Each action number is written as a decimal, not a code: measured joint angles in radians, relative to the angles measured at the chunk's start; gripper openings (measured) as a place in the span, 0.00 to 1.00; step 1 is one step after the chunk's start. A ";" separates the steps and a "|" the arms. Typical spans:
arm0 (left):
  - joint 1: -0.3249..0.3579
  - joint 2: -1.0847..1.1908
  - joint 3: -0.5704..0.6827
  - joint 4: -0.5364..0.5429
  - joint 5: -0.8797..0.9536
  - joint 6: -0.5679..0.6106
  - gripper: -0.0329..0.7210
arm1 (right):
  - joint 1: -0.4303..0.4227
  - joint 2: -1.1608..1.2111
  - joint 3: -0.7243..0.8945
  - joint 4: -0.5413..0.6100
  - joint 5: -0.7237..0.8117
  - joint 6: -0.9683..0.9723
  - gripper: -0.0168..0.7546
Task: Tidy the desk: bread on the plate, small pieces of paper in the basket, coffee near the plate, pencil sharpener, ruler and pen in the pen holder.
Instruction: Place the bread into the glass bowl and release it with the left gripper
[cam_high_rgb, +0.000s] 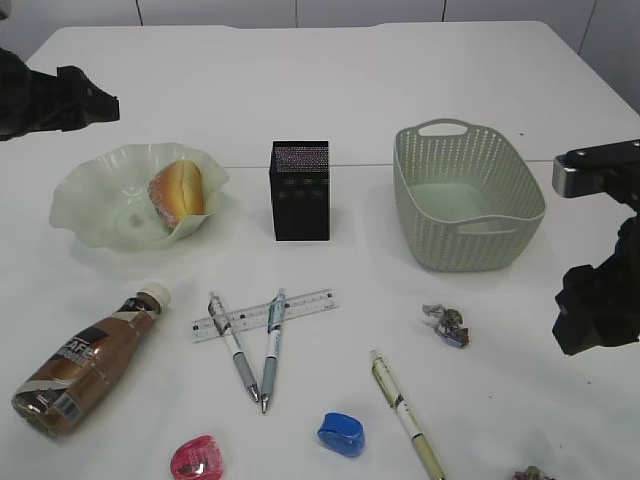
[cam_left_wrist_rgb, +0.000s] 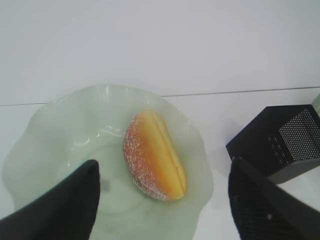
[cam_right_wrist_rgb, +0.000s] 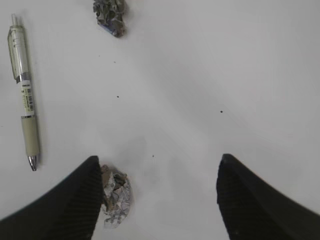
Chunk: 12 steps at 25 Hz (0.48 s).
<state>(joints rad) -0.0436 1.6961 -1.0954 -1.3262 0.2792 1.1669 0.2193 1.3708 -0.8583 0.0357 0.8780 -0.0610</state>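
Observation:
The bread (cam_high_rgb: 178, 192) lies in the pale green plate (cam_high_rgb: 90, 215); in the left wrist view the bread (cam_left_wrist_rgb: 152, 155) is between my open left gripper's (cam_left_wrist_rgb: 165, 200) fingers, which hover above it. The coffee bottle (cam_high_rgb: 85, 360) lies on its side at the front left. A ruler (cam_high_rgb: 300, 308), two pens (cam_high_rgb: 232, 345) (cam_high_rgb: 271, 350), a third pen (cam_high_rgb: 405, 410), a blue sharpener (cam_high_rgb: 341, 433) and a pink sharpener (cam_high_rgb: 197, 458) lie on the table. My right gripper (cam_right_wrist_rgb: 157, 195) is open above the table, with a paper ball (cam_right_wrist_rgb: 116, 199) beside its left finger.
The black pen holder (cam_high_rgb: 300, 190) stands mid-table, with the green basket (cam_high_rgb: 465, 195) to its right. Another paper ball (cam_high_rgb: 446, 325) lies in front of the basket. The right arm (cam_high_rgb: 600, 290) is at the right edge, the left arm (cam_high_rgb: 60, 100) at the back left.

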 joint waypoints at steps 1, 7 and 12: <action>0.000 -0.015 0.005 0.050 0.005 -0.056 0.82 | 0.000 0.000 0.000 0.005 0.005 0.000 0.70; 0.000 -0.059 0.034 0.548 0.138 -0.458 0.77 | 0.000 0.000 0.000 0.014 0.042 -0.002 0.70; 0.000 -0.147 0.034 0.935 0.287 -0.822 0.72 | 0.000 -0.017 0.000 0.024 0.068 -0.002 0.70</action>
<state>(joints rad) -0.0436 1.5493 -1.0618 -0.3916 0.5664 0.3451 0.2193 1.3537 -0.8583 0.0602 0.9458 -0.0632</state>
